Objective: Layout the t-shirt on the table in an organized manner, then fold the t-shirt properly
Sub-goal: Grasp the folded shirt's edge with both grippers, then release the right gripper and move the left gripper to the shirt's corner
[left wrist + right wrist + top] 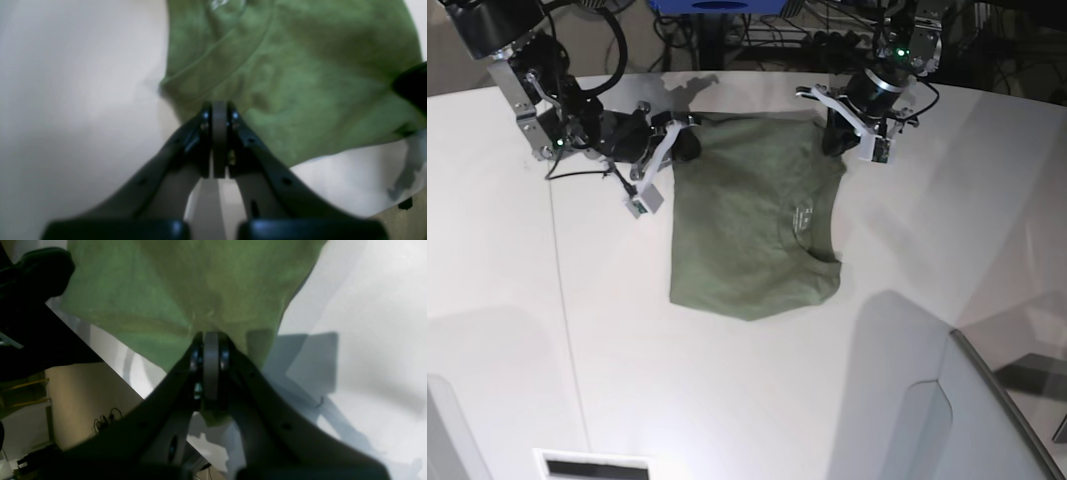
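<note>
Right gripper fills the lower frame, dark fingers pressed together, pinching an edge of the olive-green t-shirt. Cloth fans out and upward from the pinch. White table lies to the right, crossed by angular shadows. Dark blurred arm part sits upper left.

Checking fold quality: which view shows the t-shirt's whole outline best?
The base view: the whole t-shirt lies on the table. Each wrist view shows only cloth near a shut gripper, left gripper and right gripper.
</note>
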